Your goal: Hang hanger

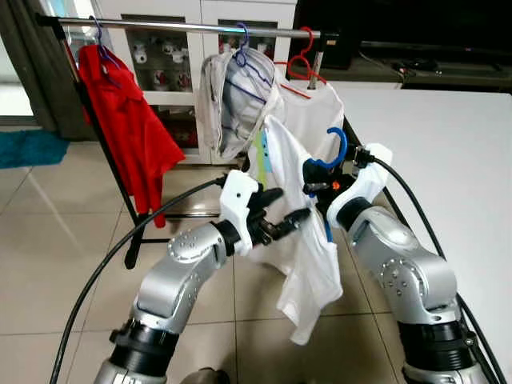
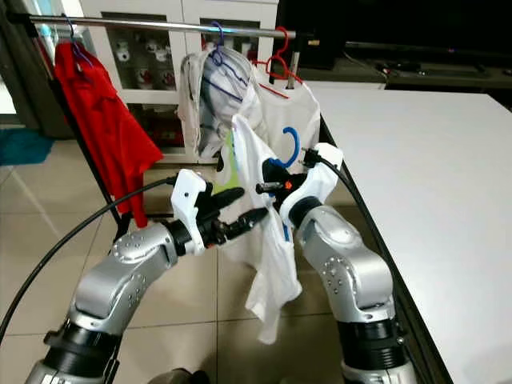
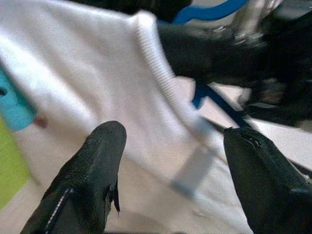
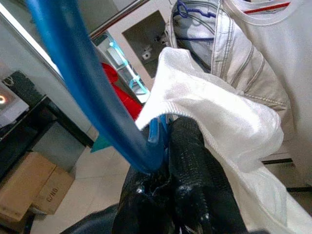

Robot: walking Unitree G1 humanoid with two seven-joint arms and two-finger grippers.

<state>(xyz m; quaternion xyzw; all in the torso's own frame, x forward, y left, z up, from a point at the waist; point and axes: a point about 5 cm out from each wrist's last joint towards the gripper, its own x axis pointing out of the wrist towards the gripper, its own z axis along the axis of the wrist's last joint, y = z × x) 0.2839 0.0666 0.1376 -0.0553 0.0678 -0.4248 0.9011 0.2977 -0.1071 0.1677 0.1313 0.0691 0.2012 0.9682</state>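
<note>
Gripping one blue hanger [image 1: 334, 152] with its white shirt [image 1: 308, 264], right tool [image 1: 318, 186] clamps; left tool [image 1: 282, 211] open.

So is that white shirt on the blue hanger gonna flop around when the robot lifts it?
Probably. The white shirt hangs in loose folds below the blue hanger, so it looks soft and light. The right gripper clamps the stiff hanger, which likely keeps its shape.

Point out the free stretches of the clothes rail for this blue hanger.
Widest bare stretch of rail: between the red shirt and the grey jacket. Crowded from there to the red hanger. Right pincer holds the blue hanger; left pincer open beside the white shirt.
</note>
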